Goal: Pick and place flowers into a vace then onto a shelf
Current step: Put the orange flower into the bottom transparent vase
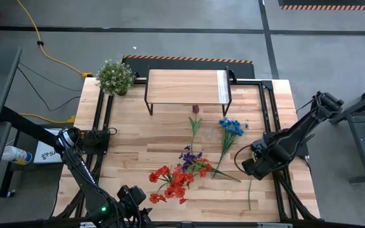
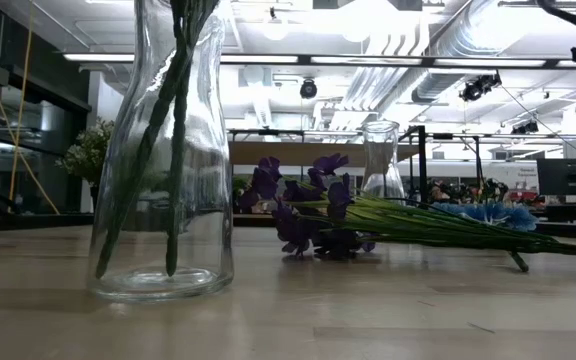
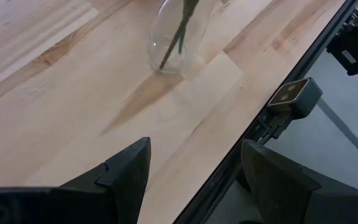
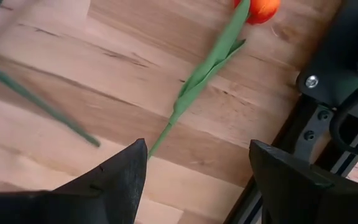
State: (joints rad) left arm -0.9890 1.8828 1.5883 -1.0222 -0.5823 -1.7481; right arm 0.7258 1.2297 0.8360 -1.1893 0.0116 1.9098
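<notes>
The right gripper point(image 4: 194, 180) hangs spread and empty above the counter point(image 4: 55, 149); just ahead of its fingertips lies an orange flower point(image 4: 213, 59), stem end nearest, bloom farther off. The left gripper point(image 3: 194, 180), also spread and holding nothing, sits at the counter's near edge with a glass vase point(image 3: 176, 37) holding green stems ahead of it. Farther on lie the purple point(image 1: 191, 157), blue point(image 1: 230, 126) and maroon point(image 1: 196, 109) flowers, then the shelf point(image 1: 185, 87).
</notes>
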